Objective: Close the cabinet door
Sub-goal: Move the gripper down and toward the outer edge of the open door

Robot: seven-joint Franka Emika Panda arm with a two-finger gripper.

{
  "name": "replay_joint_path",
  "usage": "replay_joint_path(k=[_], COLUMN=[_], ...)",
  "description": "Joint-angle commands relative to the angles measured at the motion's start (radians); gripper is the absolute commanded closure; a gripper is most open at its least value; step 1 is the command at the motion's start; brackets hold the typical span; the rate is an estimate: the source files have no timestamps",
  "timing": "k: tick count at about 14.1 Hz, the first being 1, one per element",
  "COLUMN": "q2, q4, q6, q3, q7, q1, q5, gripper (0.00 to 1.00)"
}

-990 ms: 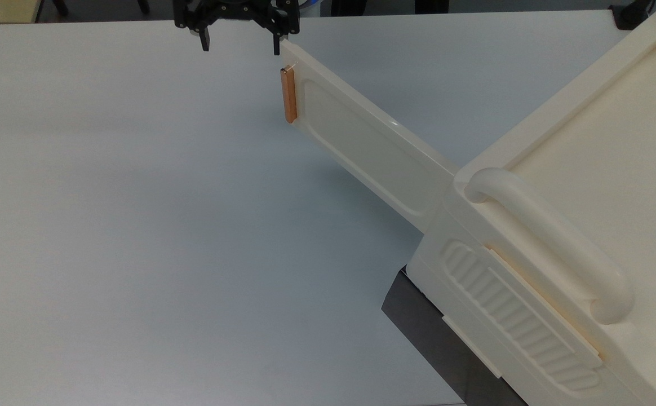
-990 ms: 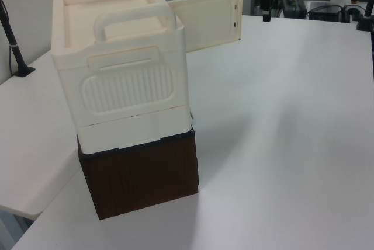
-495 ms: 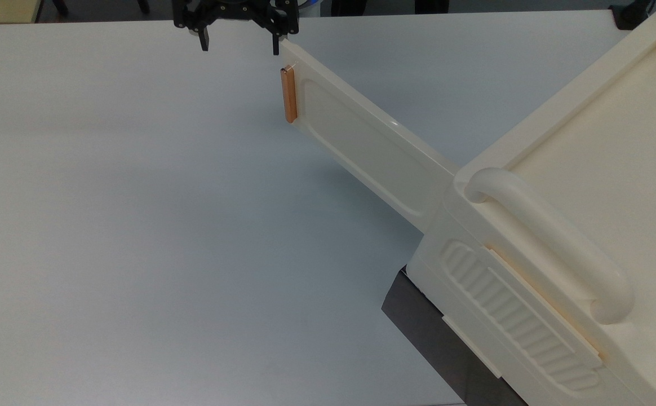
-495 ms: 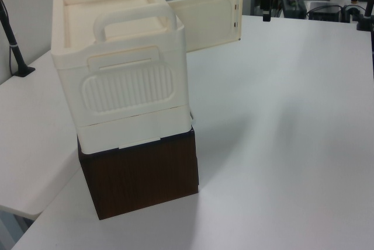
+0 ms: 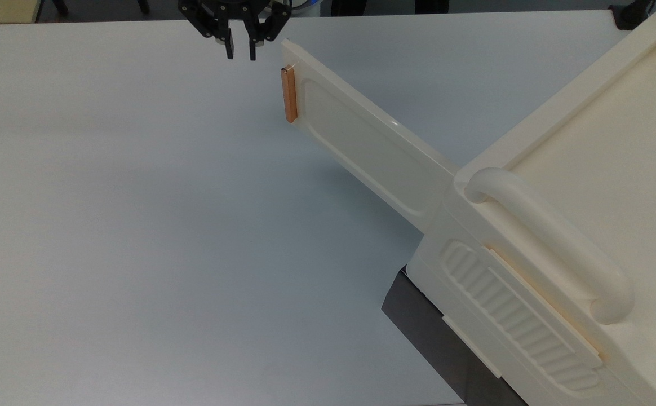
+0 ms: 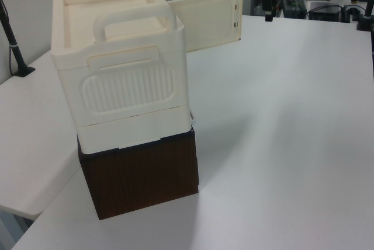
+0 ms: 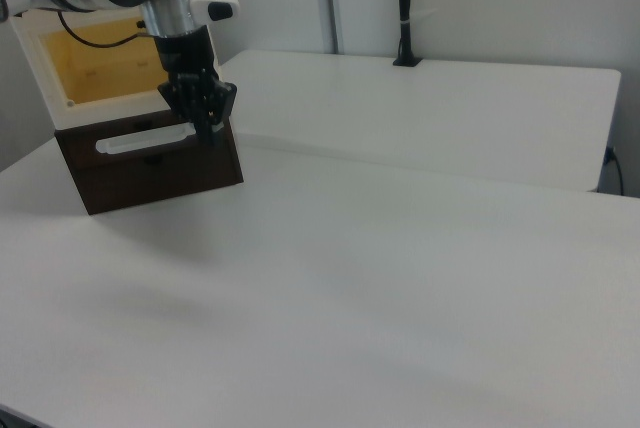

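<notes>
I can read no text, label, brand, number or sign anywhere here. The cabinet (image 5: 587, 186), its open cabinet door (image 5: 362, 135) and the table (image 5: 136, 225) all carry plain, unmarked surfaces, and my arm shows no legible marking in the right view.
</notes>
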Motion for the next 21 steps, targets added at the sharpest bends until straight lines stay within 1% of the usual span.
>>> replay_joint_path(k=[1,6,8,12,17,19,21], q2=[-0.024,-0.025,-0.027,-0.018,0.002,0.013,0.015], q4=[-0.022,-0.018,-0.013,0.028,0.030,0.030,0.030], q6=[-0.013,-0.016,-0.015,0.007,0.213,0.336,0.465], q3=[0.002,-0.001,-0.001,-0.003,-0.003,-0.003,-0.003], q7=[0.005,0.005,0.002,0.003,0.014,0.015,0.020], q1=[-0.002,-0.006,-0.026,-0.057,-0.072,-0.082,-0.080], q5=[-0.015,-0.015,-0.013,-0.004,0.010,0.082,0.175], gripper=[1.00,1.00,1.00,1.00,1.00,1.00,1.00])
